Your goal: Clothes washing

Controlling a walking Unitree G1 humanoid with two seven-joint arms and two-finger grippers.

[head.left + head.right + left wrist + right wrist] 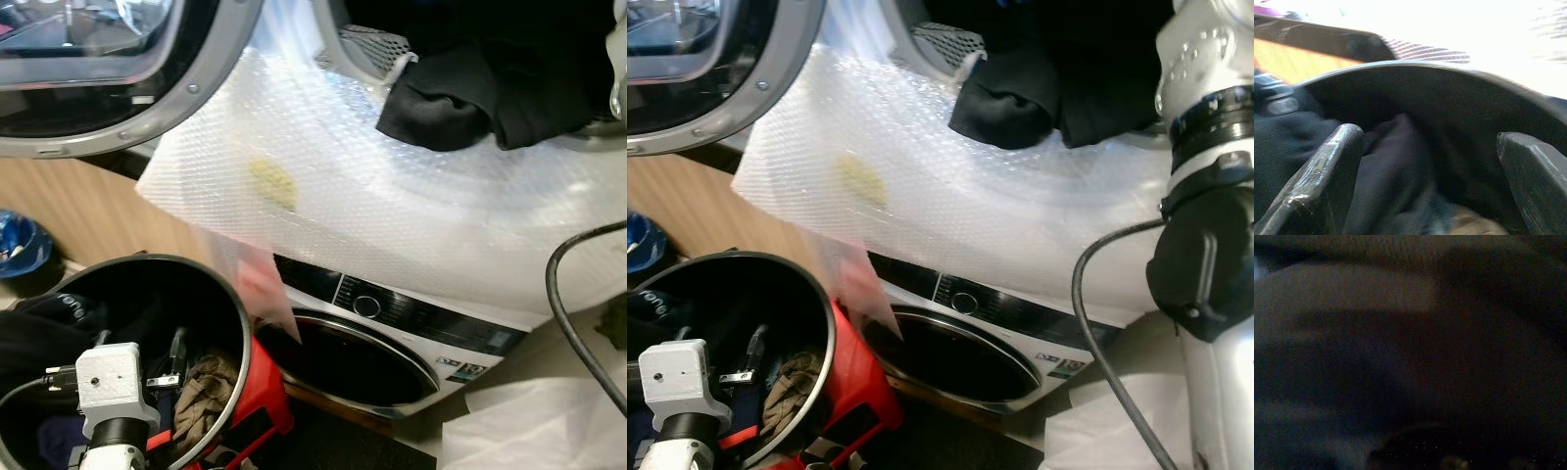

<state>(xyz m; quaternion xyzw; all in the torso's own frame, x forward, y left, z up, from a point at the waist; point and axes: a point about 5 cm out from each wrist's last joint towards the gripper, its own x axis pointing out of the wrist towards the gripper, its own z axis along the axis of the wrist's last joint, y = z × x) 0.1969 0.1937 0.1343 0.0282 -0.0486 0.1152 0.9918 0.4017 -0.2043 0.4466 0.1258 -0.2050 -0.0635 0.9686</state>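
- The left gripper [1425, 161] is seen down inside the basket [220, 284], its two fingers [1322, 176] spread wide with nothing clamped between them.
- Between the fingers lies a dark garment [1396, 166], folded and loose; a tan cloth [206, 387] lies just beyond, deeper in the basket.
- The clothes are judged soft, light and limp, likely to sag and trail once lifted. A raised fold in the middle of the dark garment is judged the best place to pinch, so that a bunch and not a single edge is taken.
- The basket's dark wall curves close behind the fingers, and its rim rises above them; a straight lift out is judged the clearest path, with trailing cloth liable to catch on the rim.
- Beyond the rim, a red frame [269, 392] stands beside the lower washer door [358, 367], which is shut.
- Farther off, bubble wrap [323, 186] is draped over the machine front below the upper drum opening, where black clothes [470, 88] hang over the lip. Its open door [108, 73] stands to the left.
- The right arm [1205, 196] is raised by that opening; whether its fingers are spread or closed cannot be told, the right wrist view being too dark.
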